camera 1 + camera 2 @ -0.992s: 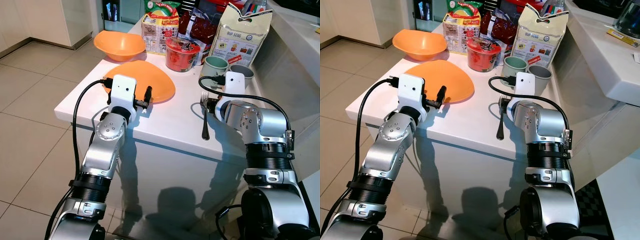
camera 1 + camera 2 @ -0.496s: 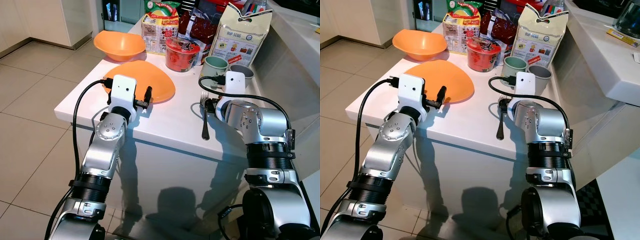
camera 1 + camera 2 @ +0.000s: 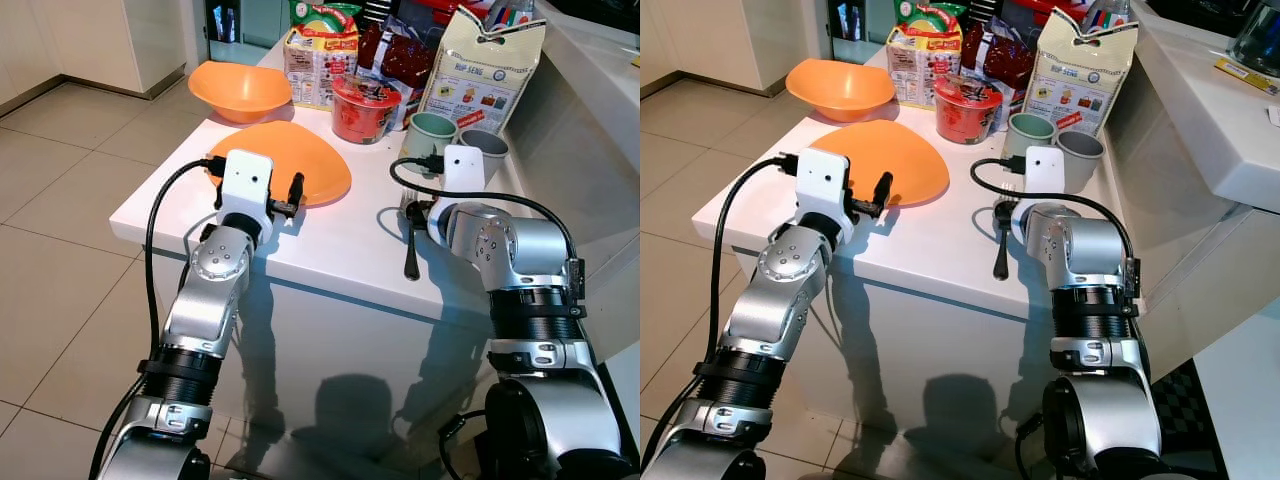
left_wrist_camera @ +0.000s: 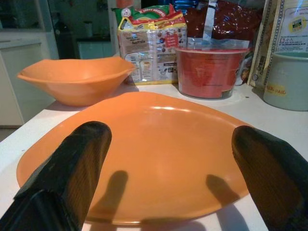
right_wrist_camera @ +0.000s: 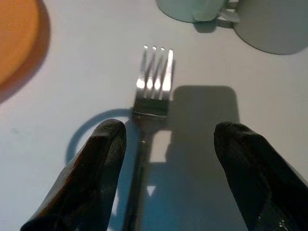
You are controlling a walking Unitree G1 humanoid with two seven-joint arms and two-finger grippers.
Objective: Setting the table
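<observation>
An orange bowl [image 3: 240,90] sits at the far left of the white table [image 3: 340,250]. Just in front of it lies a big orange plate [image 3: 285,160]. The left gripper [image 4: 159,192] is at the plate's near edge, with its fingers spread wide. Behind the plate stand snack packs [image 3: 320,55] and a red cup [image 3: 362,108]. To the right lies a fork [image 5: 151,91], flat on the table. The right gripper [image 5: 166,183] hangs over its handle, fingers wide apart. A pale green mug and a grey one [image 3: 455,135] stand behind the fork.
</observation>
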